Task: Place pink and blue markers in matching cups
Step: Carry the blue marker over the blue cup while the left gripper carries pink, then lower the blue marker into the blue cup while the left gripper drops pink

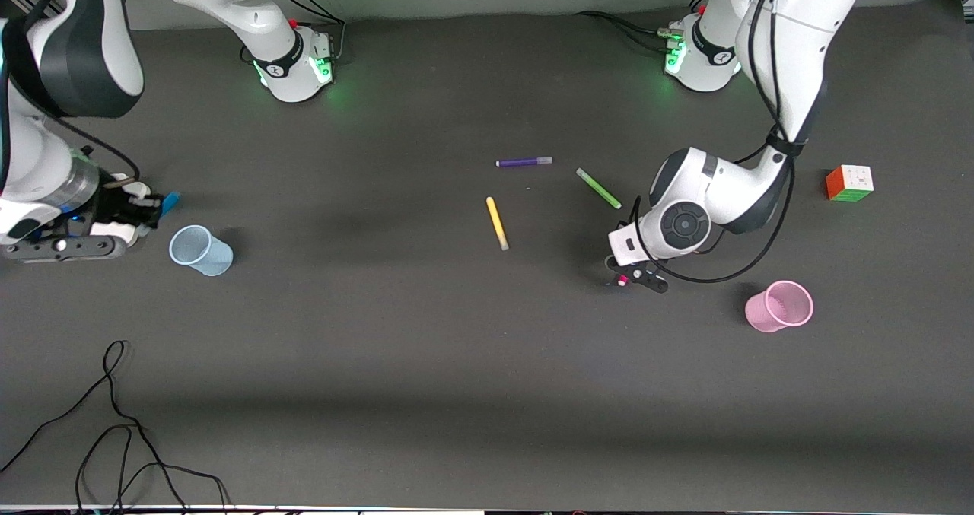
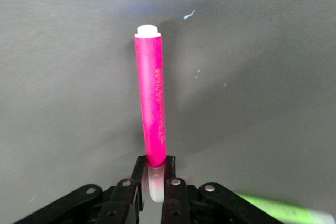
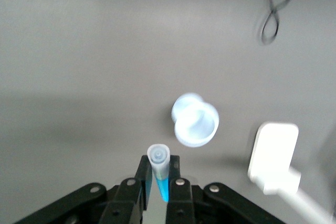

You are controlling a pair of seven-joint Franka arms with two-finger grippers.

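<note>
Nearest: pink cup [image 1: 779, 306], beside left hand [image 1: 636, 278] clamping pink marker [image 2: 151, 108]. Right hand [image 1: 144, 209] pinching blue marker [image 3: 159, 174] above blue cup [image 1: 201, 250]. Two cups, two held markers.

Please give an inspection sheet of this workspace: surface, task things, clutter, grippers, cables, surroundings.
Surface: dark grey table, matte.
Job's things: magenta-pink marker in left gripper; sky-blue marker in right gripper; pale blue translucent cup upright toward the right arm's end; light pink translucent cup upright toward the left arm's end.
Clutter: purple marker, yellow marker, green marker, colourful puzzle cube.
Grippers: left gripper shut over bare table; right gripper shut beside the blue cup.
Cables: loose black cable on the table.
Surroundings: robot arm bases at the table's back edge, wall behind.
</note>
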